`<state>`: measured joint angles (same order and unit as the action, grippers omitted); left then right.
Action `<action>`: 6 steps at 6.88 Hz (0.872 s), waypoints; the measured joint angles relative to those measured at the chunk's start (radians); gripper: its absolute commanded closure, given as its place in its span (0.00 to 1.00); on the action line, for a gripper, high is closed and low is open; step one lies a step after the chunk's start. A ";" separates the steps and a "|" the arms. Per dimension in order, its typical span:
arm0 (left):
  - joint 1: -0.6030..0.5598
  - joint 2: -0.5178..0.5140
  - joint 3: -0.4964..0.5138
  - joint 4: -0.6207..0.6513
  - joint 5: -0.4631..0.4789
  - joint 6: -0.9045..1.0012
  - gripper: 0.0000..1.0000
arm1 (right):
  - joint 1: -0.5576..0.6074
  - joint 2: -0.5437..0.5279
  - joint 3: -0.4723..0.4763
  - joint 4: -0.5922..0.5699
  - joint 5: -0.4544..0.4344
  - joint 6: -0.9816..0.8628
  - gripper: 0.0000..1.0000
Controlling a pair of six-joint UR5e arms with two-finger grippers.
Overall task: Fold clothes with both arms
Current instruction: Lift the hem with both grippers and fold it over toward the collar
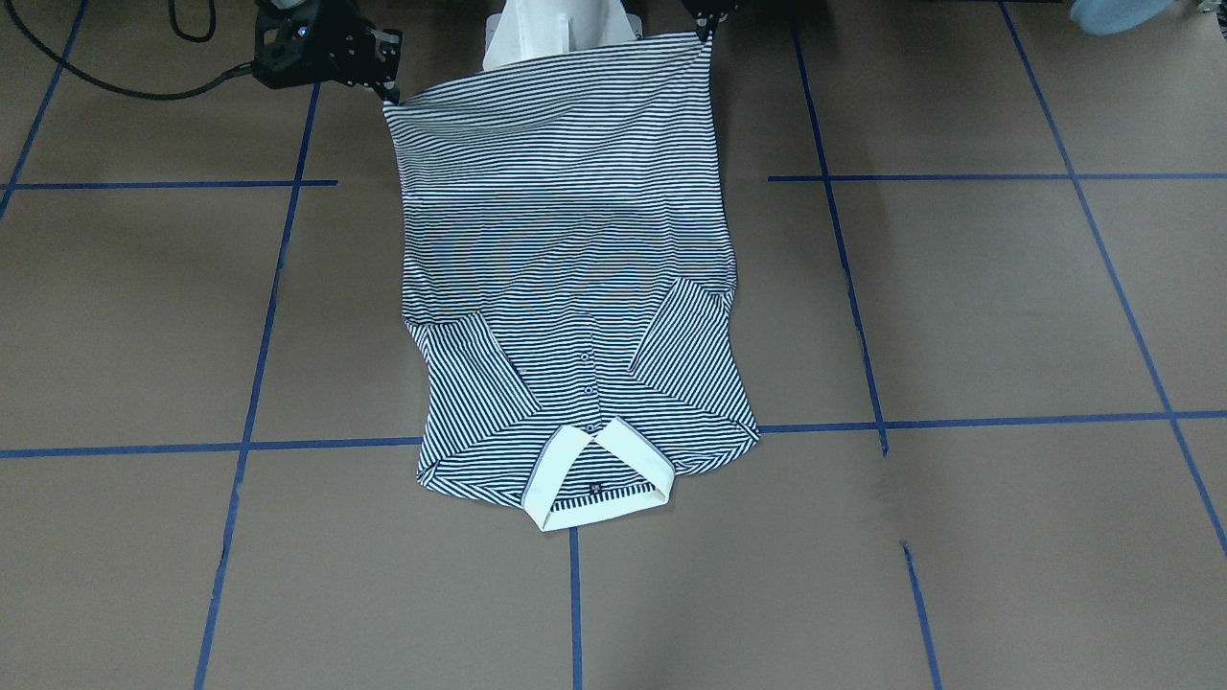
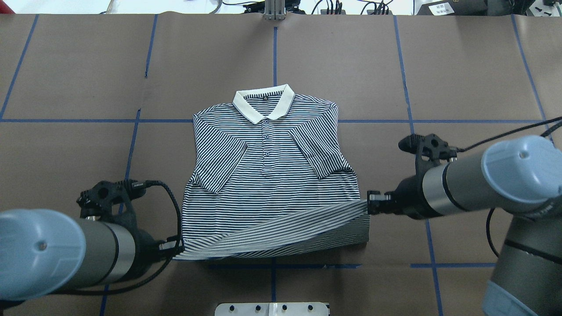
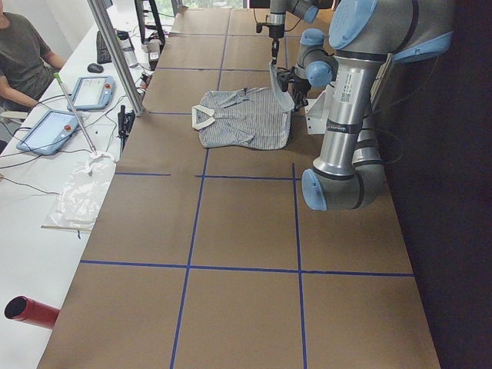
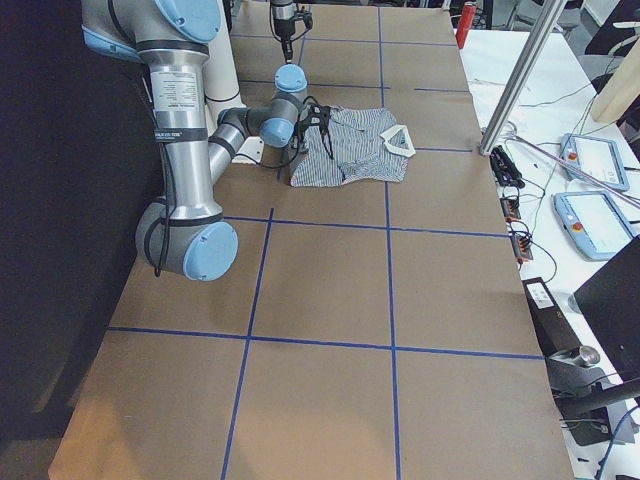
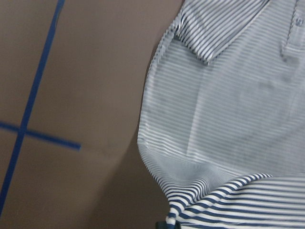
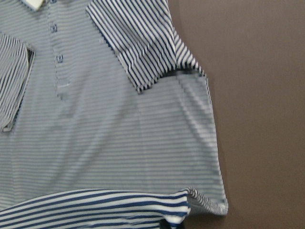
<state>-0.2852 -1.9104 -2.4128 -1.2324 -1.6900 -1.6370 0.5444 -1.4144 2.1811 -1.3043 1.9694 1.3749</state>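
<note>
The striped polo shirt (image 2: pixel 268 175) lies front up on the brown table, its cream collar (image 2: pixel 263 103) on the far side from the robot and both sleeves folded inward. Its bottom hem is lifted off the table and stretched between the two grippers. My left gripper (image 2: pixel 174 248) is shut on the hem's left corner, and it appears at the top right in the front-facing view (image 1: pixel 707 24). My right gripper (image 2: pixel 371 203) is shut on the right corner, a little lower and further forward (image 1: pixel 388 93). Both wrist views look down on the shirt (image 5: pixel 228 109) (image 6: pixel 119 133) past the raised hem.
The white pedestal base (image 2: pixel 272 308) sits just behind the raised hem. Blue tape lines (image 2: pixel 408 87) grid the table. Along the operators' side stand tablets (image 3: pixel 54 127), an aluminium post (image 3: pixel 115 54), a seated person (image 3: pixel 23 54) and a red cylinder (image 3: pixel 31 311).
</note>
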 measured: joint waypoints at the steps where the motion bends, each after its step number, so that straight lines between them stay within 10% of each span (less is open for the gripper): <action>1: -0.070 -0.007 0.066 -0.045 -0.001 0.064 1.00 | 0.077 0.074 -0.091 0.001 -0.001 -0.060 1.00; 6: -0.389 -0.087 0.533 -0.460 -0.014 0.222 1.00 | 0.219 0.358 -0.483 0.025 -0.006 -0.113 1.00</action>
<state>-0.6741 -1.9976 -1.8799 -1.6922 -1.7038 -1.4149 0.7639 -1.0561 1.6984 -1.2790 1.9637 1.2623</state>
